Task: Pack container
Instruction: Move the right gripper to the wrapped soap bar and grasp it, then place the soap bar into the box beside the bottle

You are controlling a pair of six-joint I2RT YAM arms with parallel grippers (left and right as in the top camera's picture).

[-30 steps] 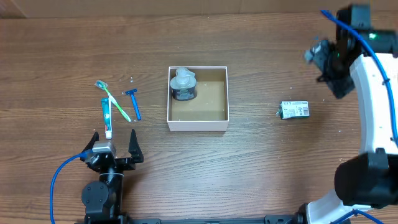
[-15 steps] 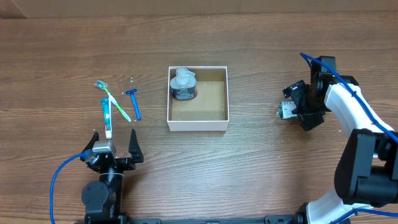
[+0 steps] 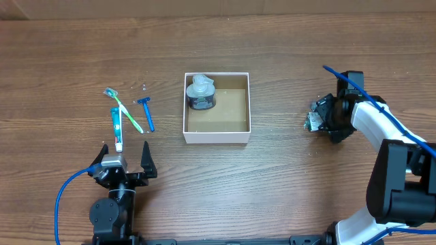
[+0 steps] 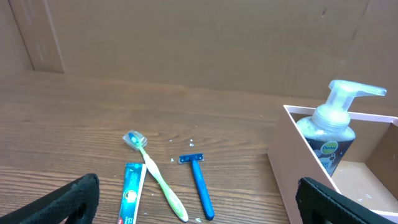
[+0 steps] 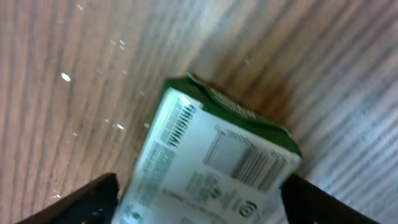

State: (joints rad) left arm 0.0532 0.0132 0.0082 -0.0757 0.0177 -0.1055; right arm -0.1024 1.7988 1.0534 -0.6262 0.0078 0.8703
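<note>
At mid-right of the overhead frame, straddles the green packet (image 5: 211, 162) with right gripper (image 3: 317, 120) spread wide; lower left, holds left gripper (image 3: 126, 158) wide, empty; centre, shows the container (image 3: 216, 137).

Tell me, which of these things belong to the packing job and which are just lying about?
For the job, probably: container, pump bottle inside it, green packet, toothbrush, toothpaste tube, razor.
Just lying about: white specks on the table.
</note>
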